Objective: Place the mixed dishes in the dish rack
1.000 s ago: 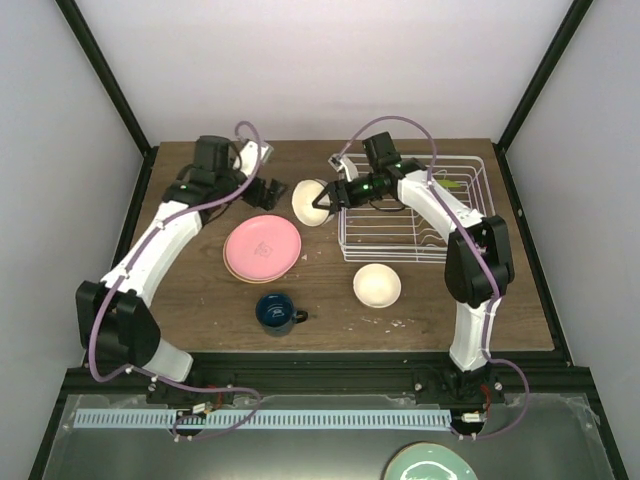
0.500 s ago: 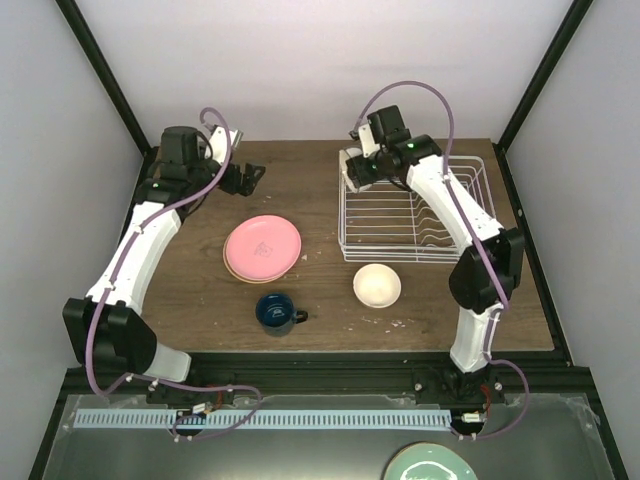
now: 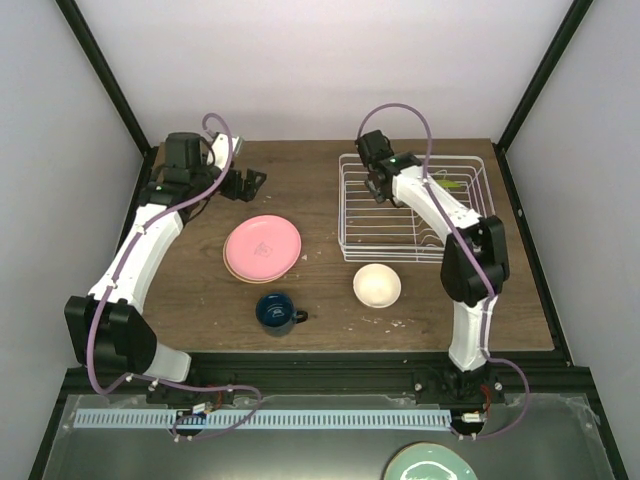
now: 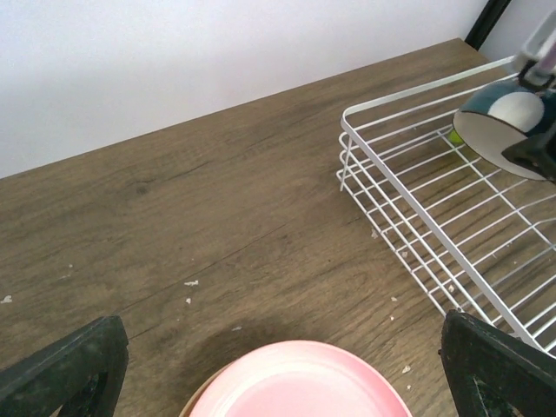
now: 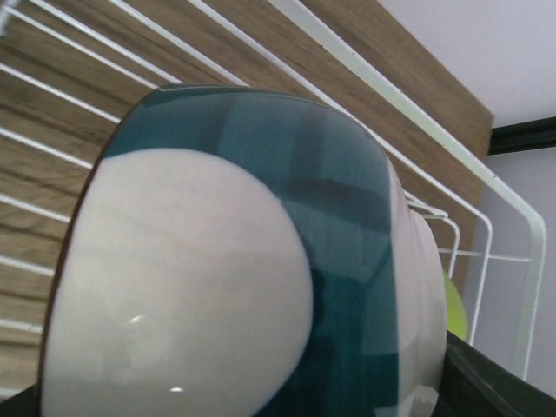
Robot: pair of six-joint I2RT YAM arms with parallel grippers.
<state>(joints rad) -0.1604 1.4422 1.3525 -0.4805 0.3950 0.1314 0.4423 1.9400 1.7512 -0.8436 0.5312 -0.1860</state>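
My right gripper [image 5: 261, 391] is shut on a bowl [image 5: 217, 261], teal outside with a cream base, which fills the right wrist view. It hangs tilted over the back-left part of the white wire dish rack [image 3: 470, 160]; the left wrist view also shows this bowl [image 4: 508, 130] above the rack [image 4: 391, 174]. From above, the right gripper [image 3: 380, 182] hides the bowl. A lime green plate [image 3: 447, 184] stands in the rack. A pink plate [image 3: 262, 245] lies on a peach-tan one [image 3: 232, 268]. A second cream bowl [image 3: 377, 285] and a dark blue mug [image 3: 275, 311] sit on the table. My left gripper [image 3: 245, 183] is open and empty.
The rack takes up the table's back right corner. The pink plate [image 4: 300, 387] lies in front of and well below the left gripper's fingers [image 4: 65, 365]. A pale teal plate [image 3: 430, 463] lies off the table at the bottom edge. Crumbs dot the wood.
The right arm has carried the bowl from left of the rack to over the rack's back-left part. The left arm drew back to the left, then held still.
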